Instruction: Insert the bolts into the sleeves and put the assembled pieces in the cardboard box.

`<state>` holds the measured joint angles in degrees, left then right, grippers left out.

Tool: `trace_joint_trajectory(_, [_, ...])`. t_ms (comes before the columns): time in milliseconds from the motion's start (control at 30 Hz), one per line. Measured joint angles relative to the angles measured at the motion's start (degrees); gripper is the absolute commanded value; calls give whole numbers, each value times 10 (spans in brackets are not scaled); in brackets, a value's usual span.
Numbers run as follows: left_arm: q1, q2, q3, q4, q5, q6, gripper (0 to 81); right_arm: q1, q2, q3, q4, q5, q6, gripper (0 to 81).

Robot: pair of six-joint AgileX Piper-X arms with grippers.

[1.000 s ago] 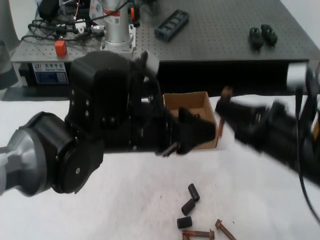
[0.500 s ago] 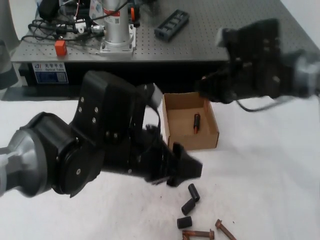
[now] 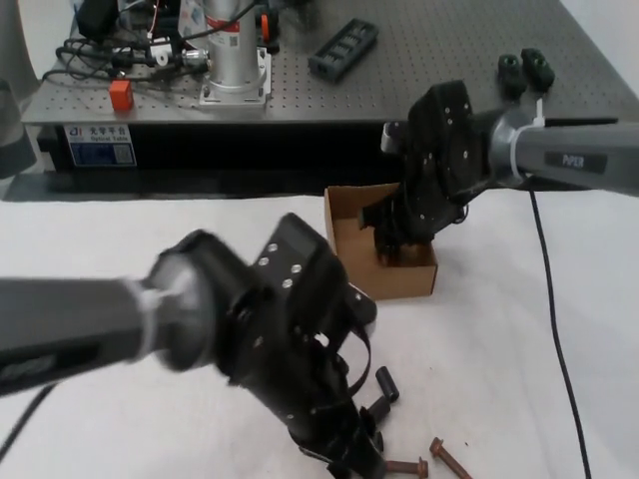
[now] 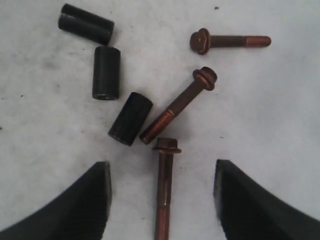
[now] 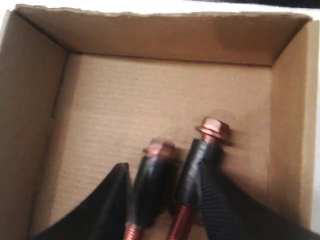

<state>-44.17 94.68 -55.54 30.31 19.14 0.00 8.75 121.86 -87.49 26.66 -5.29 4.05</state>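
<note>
White counter [image 3: 519, 379] | right jaws, apart, are dipping into cardboard box [image 5: 45, 100], two assembled pieces [image 5: 150, 185] now lying there, not one | left jaws, apart, are dropping astride loose bolt [image 4: 163, 200] near sleeves [image 4: 130, 119].

3 copper bolts [image 4: 163, 195] lie loose: 1 betw. the fingers of L claw [image 4: 161, 167], head away from it, 2 just beyond. 3 black sleeves [image 4: 106, 72] lie flat beside those. Open-topped brown box [image 5: 165, 37] sits under R claw [image 5: 162, 172], w/ 2 sleeved bolts [image 5: 152, 180] inside at its fingertips.
</note>
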Motion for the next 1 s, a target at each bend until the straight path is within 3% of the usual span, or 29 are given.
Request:
trace_joint_trajectory(233, [-14, 75, -70, 106, -11, 60, 407, -3, -38, 0, 11, -2, 0, 330])
trace_joint_trajectory(500, [-68, 104, -75, 111, -72, 88, 398, -4, -108, 0, 17, -2, 0, 330])
trace_joint_trajectory(633, [-82, 108, -77, 102, -102, 89, 286, -4, -134, 0, 39, -3, -8, 330])
trace_joint_trajectory(833, [-90, 114, -80, 79, -124, 91, 4, -4, -196, 0, 140, -3, -50, 330])
trace_joint_trajectory(1000, [-93, 114, -80, 73, -143, 87, 6, -4, -278, 36, 238, -3, -78, 330])
